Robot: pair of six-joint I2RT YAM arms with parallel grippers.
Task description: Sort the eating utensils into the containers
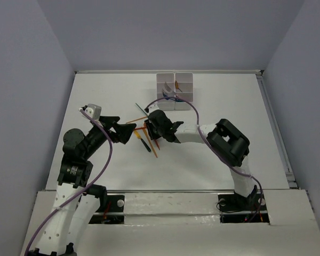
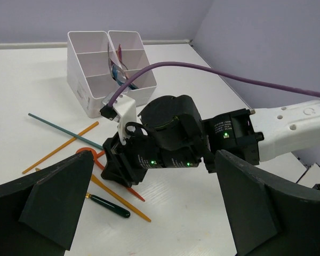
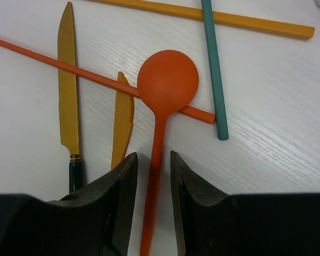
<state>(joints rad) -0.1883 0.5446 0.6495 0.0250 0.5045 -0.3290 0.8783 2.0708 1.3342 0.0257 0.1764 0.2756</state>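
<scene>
An orange spoon lies bowl-down on the white table, across an orange stick. My right gripper is low over it and open; its jaws straddle the spoon's handle with a gap on each side. Beside the spoon are a teal stick, a yellow stick, a gold knife with a dark green handle and a shorter gold blade. The white containers stand at the back with a few utensils in them. My left gripper hovers wide open to the left of the pile, holding nothing.
The right arm's wrist and purple cable hang over the pile between my left gripper and the bins. The green-handled knife lies nearest the left fingers. Grey walls close in the table on three sides.
</scene>
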